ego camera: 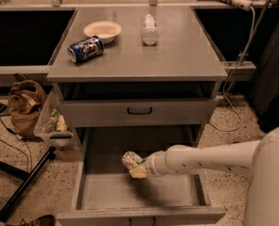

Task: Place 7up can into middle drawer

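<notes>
2 cans: 1 pale can [129,158] clasped in the gripper [136,167], 1 blue can [86,49] beyond it. 2 drawers: 1 open drawer [130,195] beneath the gripper, 1 handled drawer [177,112] beyond. 1 bowl [102,30], 1 bottle [150,30].

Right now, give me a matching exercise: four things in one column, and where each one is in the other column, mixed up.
1. 7up can
2. dark blue can
3. white bowl
4. clear bottle

A. on its side, tabletop left front
B. held in the pincer over the open middle drawer
C. tabletop, behind the blue can
D. tabletop, right of the bowl

Pairs: 1-B, 2-A, 3-C, 4-D.
</notes>
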You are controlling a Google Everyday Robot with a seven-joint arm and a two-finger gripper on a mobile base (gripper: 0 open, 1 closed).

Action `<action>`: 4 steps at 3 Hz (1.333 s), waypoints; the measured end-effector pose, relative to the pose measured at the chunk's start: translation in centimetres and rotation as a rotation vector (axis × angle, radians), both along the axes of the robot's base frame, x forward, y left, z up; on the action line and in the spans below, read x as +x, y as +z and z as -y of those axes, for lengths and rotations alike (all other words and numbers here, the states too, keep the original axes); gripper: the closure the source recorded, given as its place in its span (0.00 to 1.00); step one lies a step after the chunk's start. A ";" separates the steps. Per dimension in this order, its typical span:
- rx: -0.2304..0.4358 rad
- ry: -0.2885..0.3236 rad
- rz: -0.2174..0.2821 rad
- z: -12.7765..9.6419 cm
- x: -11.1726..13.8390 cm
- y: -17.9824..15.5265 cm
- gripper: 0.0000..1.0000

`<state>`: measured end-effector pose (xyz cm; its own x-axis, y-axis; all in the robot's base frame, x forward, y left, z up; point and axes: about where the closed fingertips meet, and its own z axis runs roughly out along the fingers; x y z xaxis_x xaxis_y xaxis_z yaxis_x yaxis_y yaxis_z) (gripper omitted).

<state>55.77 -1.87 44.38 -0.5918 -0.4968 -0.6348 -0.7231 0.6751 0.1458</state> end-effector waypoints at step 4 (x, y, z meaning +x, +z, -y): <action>-0.112 -0.034 -0.087 -0.9 -0.8 -6.1 1.00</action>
